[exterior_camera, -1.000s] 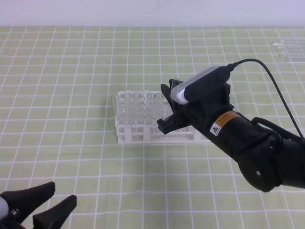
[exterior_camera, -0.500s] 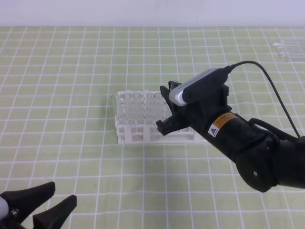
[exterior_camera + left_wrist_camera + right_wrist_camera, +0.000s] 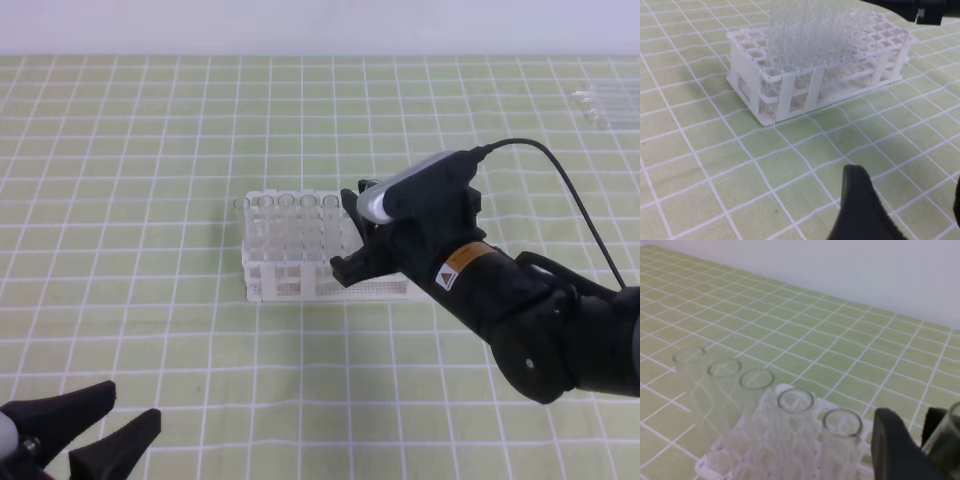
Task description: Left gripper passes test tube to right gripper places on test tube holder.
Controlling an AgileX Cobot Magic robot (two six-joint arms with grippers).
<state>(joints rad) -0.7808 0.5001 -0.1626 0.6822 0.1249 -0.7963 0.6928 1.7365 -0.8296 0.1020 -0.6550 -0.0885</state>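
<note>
Exterior high view: right tool (image 3: pixel 352 232) grips a clear test tube (image 3: pixel 946 440) over the white test tube holder (image 3: pixel 300 280) (five tubes (image 3: pixel 796 401) standing already); left tool (image 3: pixel 85 430) gapes, released, near-left on the bench (image 3: pixel 150 150).

Left gripper (image 3: pixel 105 425) low at near-left edge, fingers spread, holding nothing. Right gripper (image 3: pixel 352 232) reached to centre, fingers angled down, partly closed.

Lab bench: test tube holder (image 3: pixel 300 265)
</note>
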